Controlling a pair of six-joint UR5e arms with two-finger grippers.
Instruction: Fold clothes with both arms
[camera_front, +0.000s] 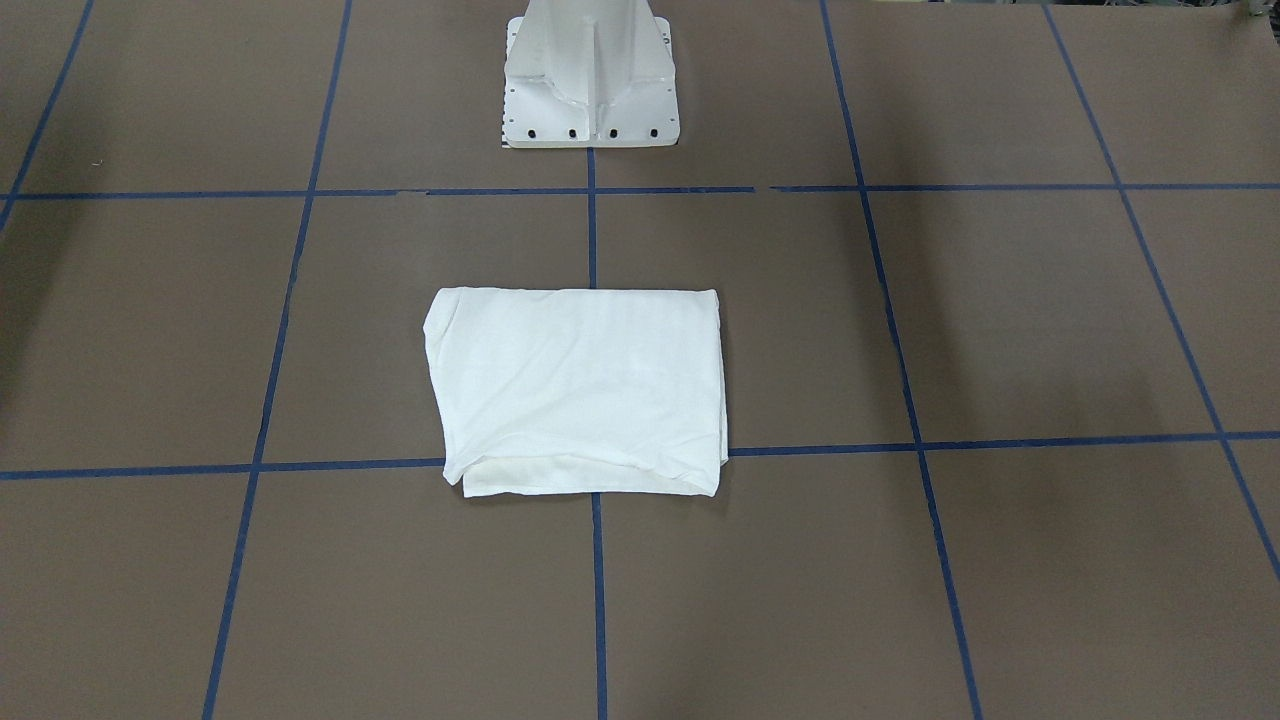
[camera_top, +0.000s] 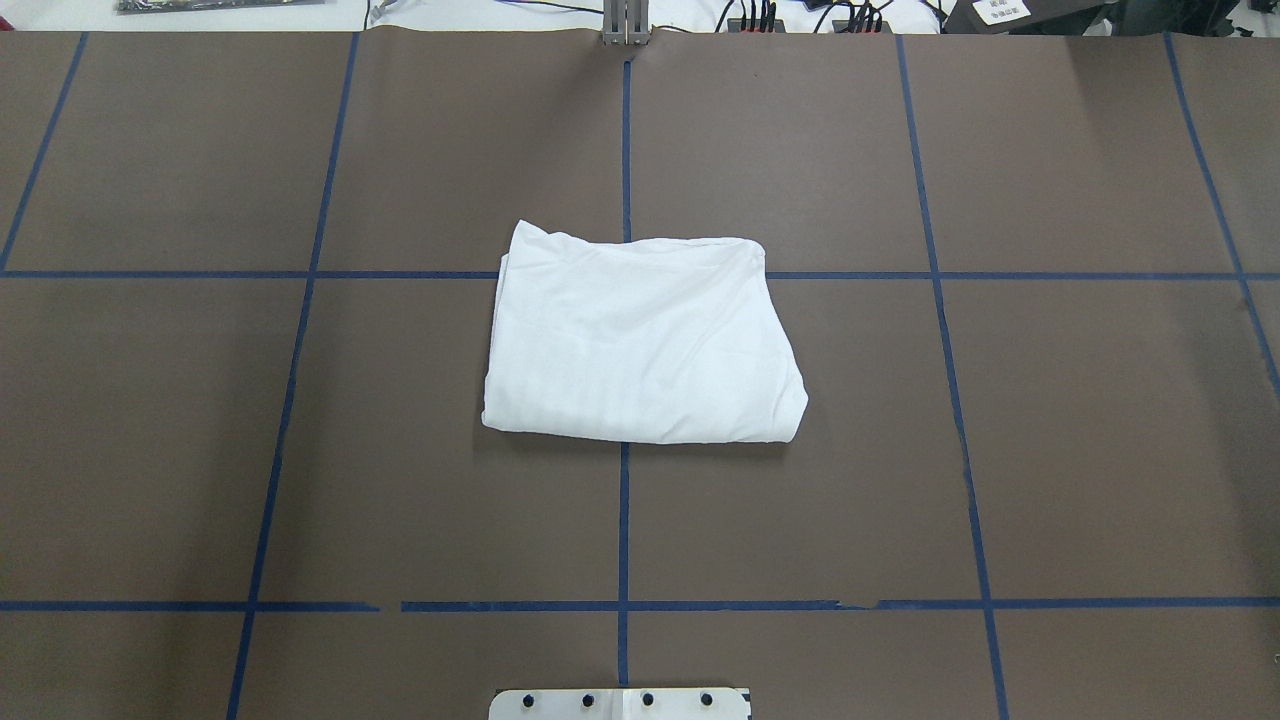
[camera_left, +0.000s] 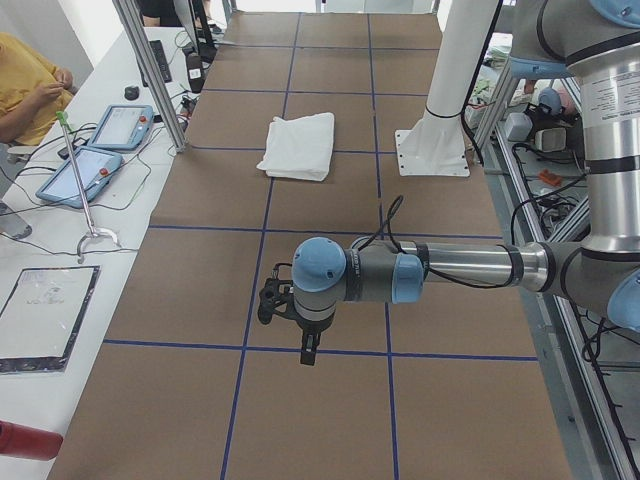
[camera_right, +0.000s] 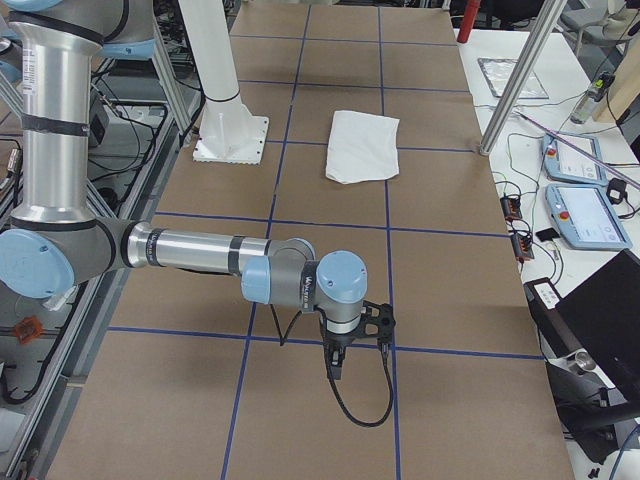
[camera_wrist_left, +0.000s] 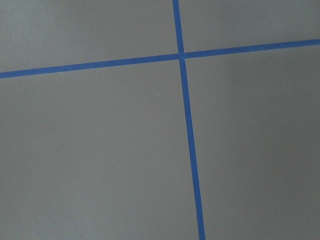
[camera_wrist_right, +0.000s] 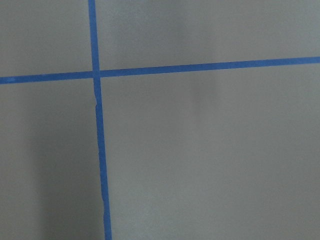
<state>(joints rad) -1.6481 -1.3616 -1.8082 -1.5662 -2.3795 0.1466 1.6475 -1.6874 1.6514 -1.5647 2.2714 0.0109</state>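
**Item, T-shirt** (camera_top: 640, 345): white and folded into a compact rectangular packet. We see no print, collar or sleeves showing. It lies flat at the middle of the worktop (camera_top: 300, 450), just out from the white pedestal (camera_front: 590, 90), and straddles the centre blue tape line (camera_top: 624, 520). Its long axis runs left to right across the worktop, parallel to the robot's front. The layered open edges are on the far side from the pedestal and the rounded fold is on the near side.

**Item, left end effector** (camera_left: 308, 350): hangs pointing down over bare worktop toward the robot's left end, well apart from the shirt. We find it only in the left side view, so we cannot tell whether its fingers are apart or together. Its wrist camera gives us only brown surface and a tape crossing.

**Item, right end effector** (camera_right: 335, 365): in the mirror position toward the robot's right end, also pointing down and well apart from the shirt. We cannot tell its finger state for the same reason.

**Relation:** the shirt lies inward from each end effector, between the two. We judge neither arm clearly nearer, and each would meet a short end of the packet first.

**Status, as we judge it:** folding looks complete, or nearly so.
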